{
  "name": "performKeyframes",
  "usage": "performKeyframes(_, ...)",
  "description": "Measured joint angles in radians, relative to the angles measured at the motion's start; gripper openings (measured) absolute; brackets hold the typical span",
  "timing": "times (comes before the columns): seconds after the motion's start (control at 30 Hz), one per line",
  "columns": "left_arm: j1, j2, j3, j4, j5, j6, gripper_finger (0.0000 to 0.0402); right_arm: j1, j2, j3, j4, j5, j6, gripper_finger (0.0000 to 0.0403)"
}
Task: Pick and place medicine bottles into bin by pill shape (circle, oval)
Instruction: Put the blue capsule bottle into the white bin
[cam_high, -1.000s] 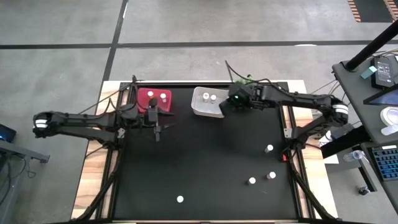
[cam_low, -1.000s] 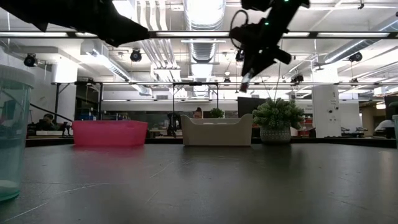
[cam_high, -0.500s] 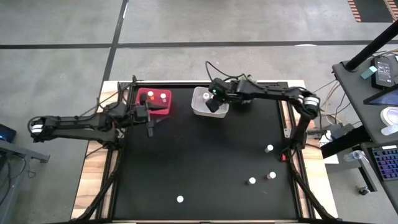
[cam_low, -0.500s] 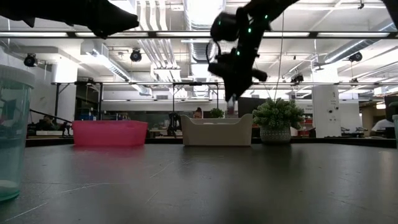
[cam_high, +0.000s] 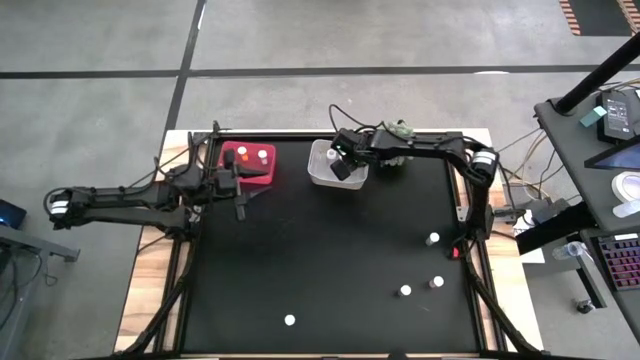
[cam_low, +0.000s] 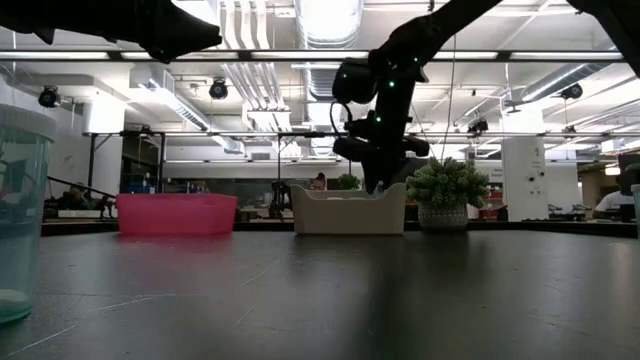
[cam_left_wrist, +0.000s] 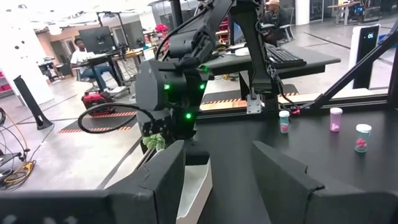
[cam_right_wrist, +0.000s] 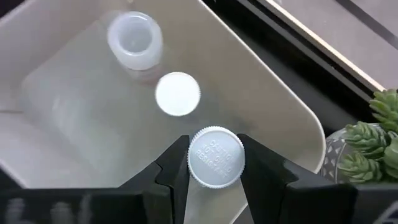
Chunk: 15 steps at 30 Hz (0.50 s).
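Right gripper (cam_right_wrist: 216, 163), since lowered over the white bin (cam_high: 322, 176) at 12 o'clock, is clamped on a capped bottle (cam_right_wrist: 216, 157): light, rigid, best held below the cap; left gripper (cam_left_wrist: 217, 177) is released.

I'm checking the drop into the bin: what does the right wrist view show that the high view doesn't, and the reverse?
Right wrist view only: the right gripper shut on a white-capped medicine bottle, above two more bottles.

High view only: the red bin, the waiting left gripper beside it, open, and four loose bottles on the black table.

Both: the white plastic bin and green spiky plant.
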Motion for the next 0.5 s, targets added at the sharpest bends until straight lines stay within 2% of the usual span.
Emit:
performKeyframes(0.17, 0.000, 0.007, 0.000, 0.000, 0.000, 0.000, 0.0169, -0.003, 0.011, 0.000, 0.002, 0.041, 0.001, 0.0120)
performKeyframes(0.5, 0.000, 0.005, 0.000, 0.001, 0.000, 0.001, 0.0169, -0.004, 0.039, -0.001, 0.006, 0.043, 0.002, 0.0124)
